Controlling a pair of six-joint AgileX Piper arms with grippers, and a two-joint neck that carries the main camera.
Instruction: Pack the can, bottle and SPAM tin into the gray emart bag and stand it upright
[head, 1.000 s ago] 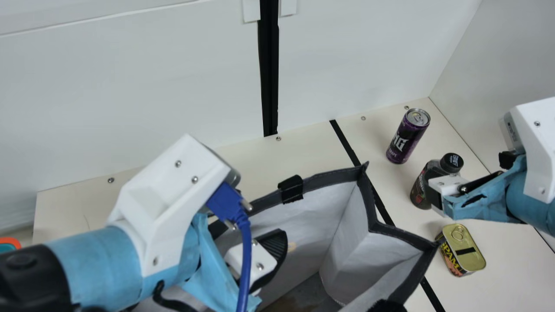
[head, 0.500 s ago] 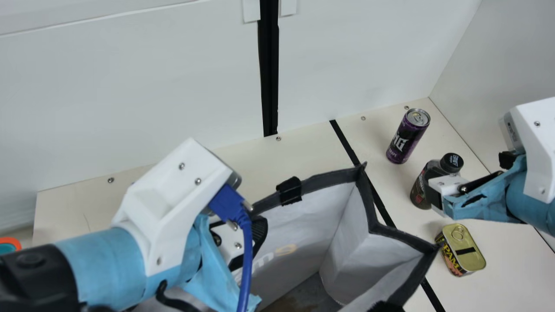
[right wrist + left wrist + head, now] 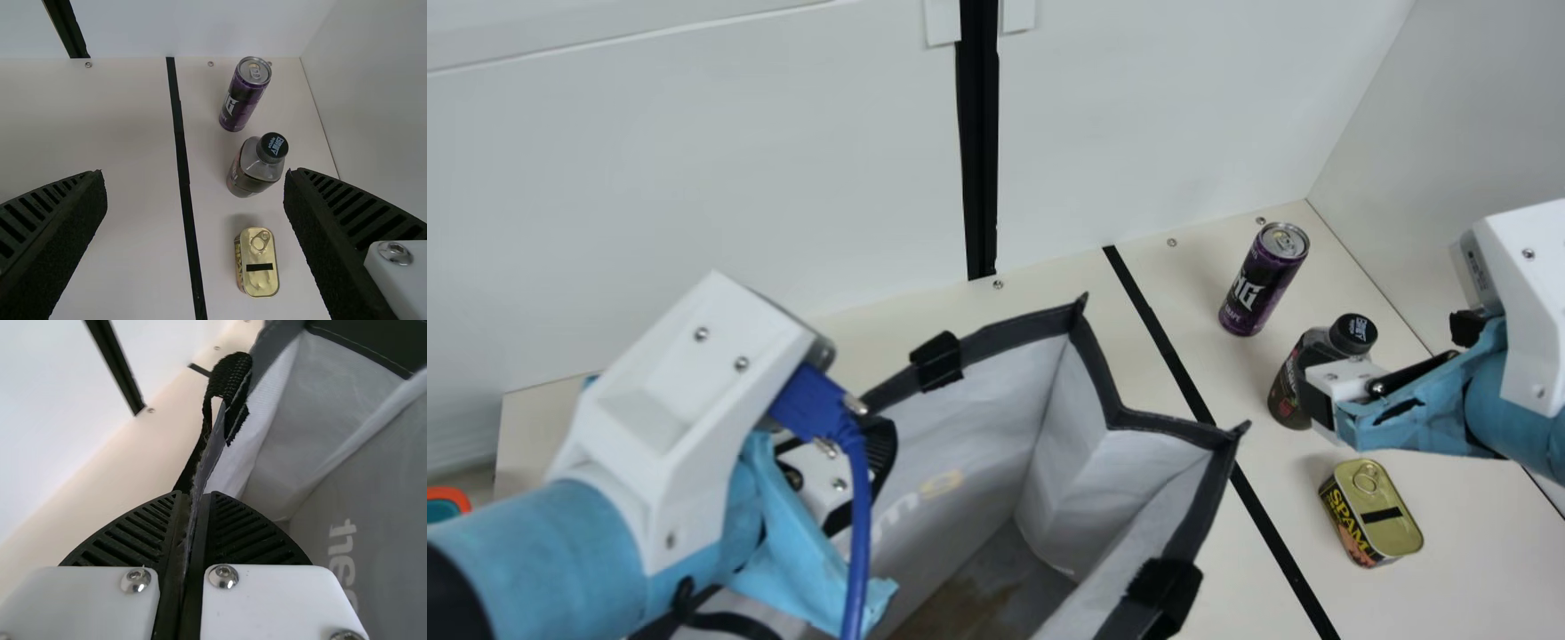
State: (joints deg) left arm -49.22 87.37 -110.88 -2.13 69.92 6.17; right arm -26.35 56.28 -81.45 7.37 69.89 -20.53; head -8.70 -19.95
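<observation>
The gray bag (image 3: pixel 1085 458) stands with its mouth spread, left of the black table line. At its back rim is my left gripper (image 3: pixel 876 462); in the left wrist view that gripper (image 3: pixel 193 503) is shut on the bag's edge, a black strap just beyond. My right gripper (image 3: pixel 1316 404) hangs over the right side, overlapping the bottle in the main view; in the right wrist view the gripper (image 3: pixel 193 190) is wide open, nothing between its fingers. The purple can (image 3: pixel 1263 280), dark bottle (image 3: pixel 1294 378) and SPAM tin (image 3: pixel 1374 516) stand in a row on the table, right of the line.
A white wall with a black post (image 3: pixel 980 151) runs behind the table (image 3: pixel 1049 276), and another wall rises at the right. An orange-rimmed object (image 3: pixel 447 500) shows at the far left edge. A black strap (image 3: pixel 1165 591) is on the bag's near rim.
My left gripper has moved left, and the bag has shifted left with it, away from the SPAM tin. The right arm, can, bottle and tin have kept still.
</observation>
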